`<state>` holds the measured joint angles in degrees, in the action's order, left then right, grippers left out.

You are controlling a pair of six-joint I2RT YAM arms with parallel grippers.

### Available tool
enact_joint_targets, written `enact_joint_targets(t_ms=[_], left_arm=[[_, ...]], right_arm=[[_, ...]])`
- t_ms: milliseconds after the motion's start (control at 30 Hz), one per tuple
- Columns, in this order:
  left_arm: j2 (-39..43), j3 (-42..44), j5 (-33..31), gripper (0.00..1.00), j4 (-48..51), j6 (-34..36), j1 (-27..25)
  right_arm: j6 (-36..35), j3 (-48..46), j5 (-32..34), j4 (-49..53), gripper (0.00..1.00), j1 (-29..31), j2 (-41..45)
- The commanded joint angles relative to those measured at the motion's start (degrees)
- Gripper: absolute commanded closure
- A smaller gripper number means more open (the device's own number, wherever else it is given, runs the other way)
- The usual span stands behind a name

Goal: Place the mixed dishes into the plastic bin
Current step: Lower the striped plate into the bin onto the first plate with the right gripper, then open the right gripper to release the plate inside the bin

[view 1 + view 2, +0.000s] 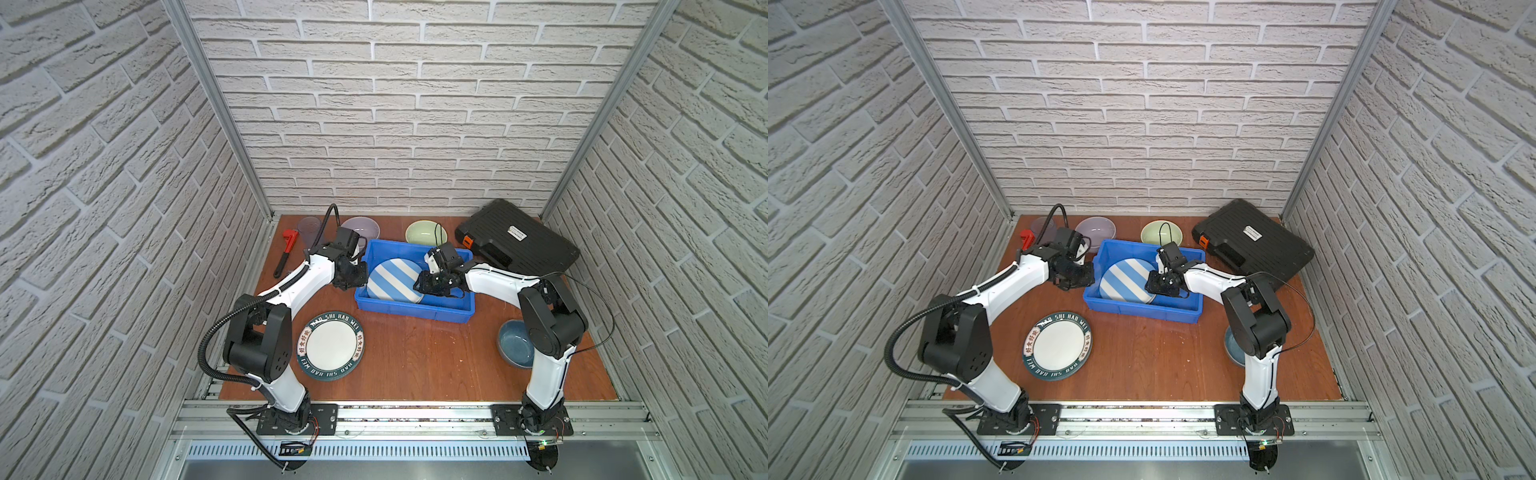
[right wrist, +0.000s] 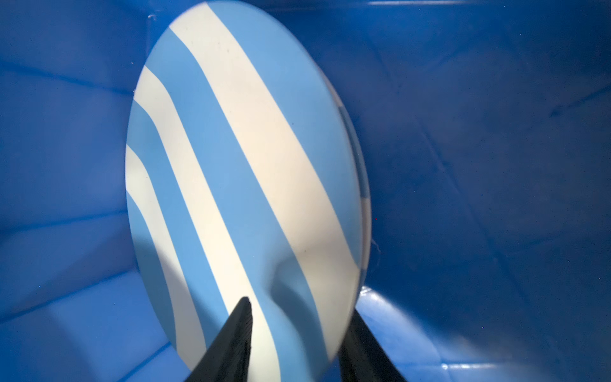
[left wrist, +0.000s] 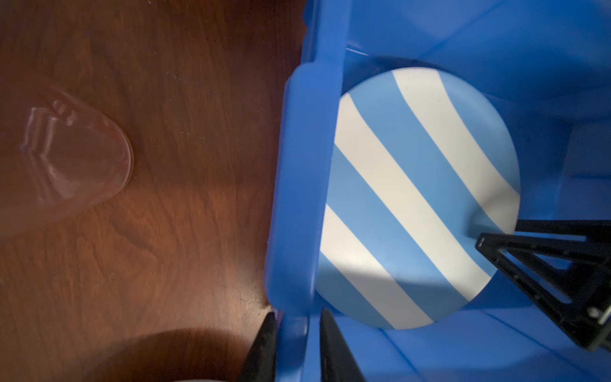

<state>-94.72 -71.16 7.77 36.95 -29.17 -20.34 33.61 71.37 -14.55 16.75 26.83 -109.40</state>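
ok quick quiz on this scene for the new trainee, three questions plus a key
1. Which dish lies in the bin? A teal-rim plate, B striped plate, C tumbler.
2. True or false: the left gripper has its jaws astride the bin's wall.
3. How many bowls stand on the table outside the bin?
Key: 1 B. 2 true. 3 three: lilac bowl, green bowl, blue-grey bowl.
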Motion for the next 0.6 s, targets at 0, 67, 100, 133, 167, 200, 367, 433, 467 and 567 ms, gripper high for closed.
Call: enact_joint_targets(t_ms=[0, 67, 100, 133, 167, 200, 367, 433, 467, 567], left_arm=[[0.91, 0.23, -0.21, 0.76, 0.23, -0.26, -0.51], [0.94, 0.32, -0.21, 0.76, 0.23, -0.27, -0.51], [1.0, 0.4, -0.21, 0.76, 0.19, -0.28, -0.55], [1.02, 0.5, -0.3, 0.76, 0.16, -0.28, -0.57], [1.11, 0.64, -0.3, 0.76, 0.14, -0.28, -0.54], [1.2, 0.6, -0.38, 0.76, 0.14, -0.28, -0.54], [1.55, 0.71, -0.65, 0.76, 0.38, -0.28, -0.54], [1.83, 0.76, -0.8, 0.76, 0.33, -0.28, -0.51], [1.89, 0.87, -0.83, 0.76, 0.32, -0.23, -0.58], [2.16, 0.89, -1.0, 0.76, 0.61, -0.19, -0.57]], right_arm=[[-1.35, 1.66, 1.46, 0.42, 0.55, 0.87, -0.2], [-1.61, 2.04, 2.14, 1.05, 0.54, 1.2, -0.28], [-1.89, 2.31, 2.5, 1.53, 0.53, 1.33, -0.36], [-2.13, 2.64, 2.93, 2.06, 0.52, 1.51, -0.37], [-2.27, 2.88, 3.21, 2.43, 0.52, 1.63, -0.46], [-2.56, 3.19, 3.63, 2.85, 0.52, 1.82, -0.46], [-3.34, 4.37, 5.43, 4.83, 0.49, 2.51, -0.63], [-3.65, 4.89, 6.38, 5.79, 0.48, 2.76, -0.63], [-3.87, 5.15, 6.86, 6.21, 0.48, 2.82, -0.66], [-4.49, 5.74, 8.49, 7.44, 0.47, 3.35, -0.63]])
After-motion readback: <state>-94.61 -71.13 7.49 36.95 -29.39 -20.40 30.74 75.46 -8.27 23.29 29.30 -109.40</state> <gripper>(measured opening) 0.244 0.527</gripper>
